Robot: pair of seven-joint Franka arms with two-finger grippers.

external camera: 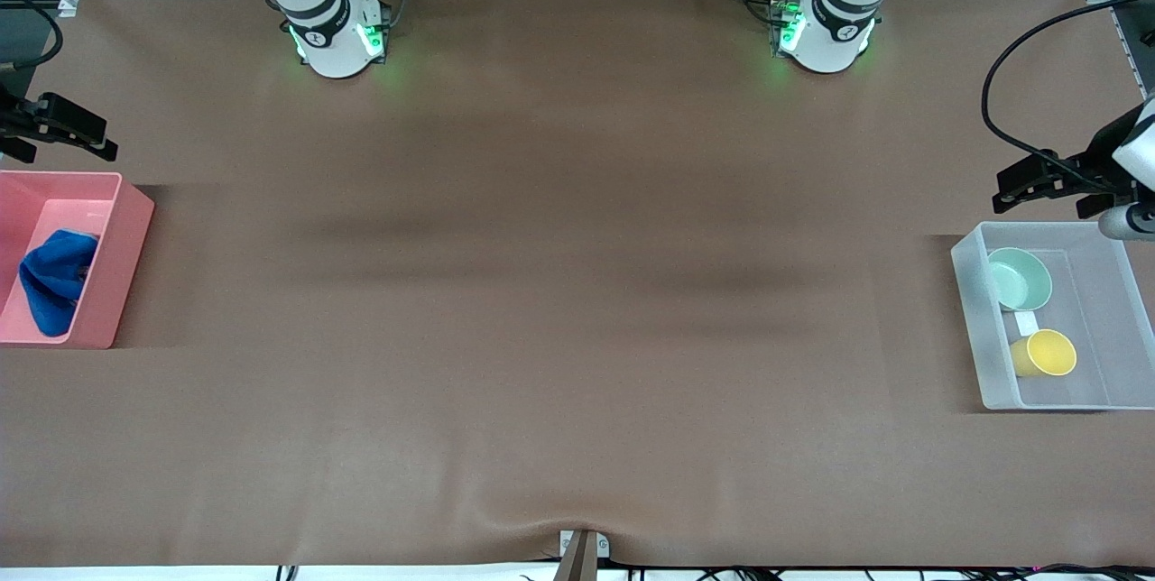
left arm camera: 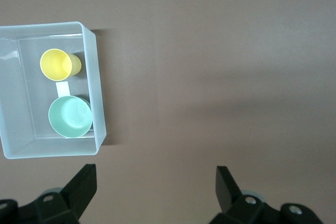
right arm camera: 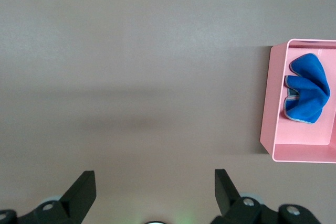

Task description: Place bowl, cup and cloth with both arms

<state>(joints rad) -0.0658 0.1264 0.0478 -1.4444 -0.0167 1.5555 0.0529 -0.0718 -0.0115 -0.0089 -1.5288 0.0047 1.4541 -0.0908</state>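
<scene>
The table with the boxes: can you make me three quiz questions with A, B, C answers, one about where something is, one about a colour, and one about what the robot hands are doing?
1. Where is the blue cloth?
A. In the pink box
B. On the bare table
C. In the clear box

2. What colour is the cup beside the bowl in the clear box?
A. Red
B. Yellow
C. Black

3. How are the left gripper and the right gripper?
A. Both shut on the cloth
B. One holds the cup
C. Both open and holding nothing

Answers:
1. A: the cloth lies crumpled inside the pink box at the right arm's end of the table.
2. B: the cup is plain yellow, the bowl mint green.
3. C: each wrist view shows the fingers wide apart with only table between them.
</scene>
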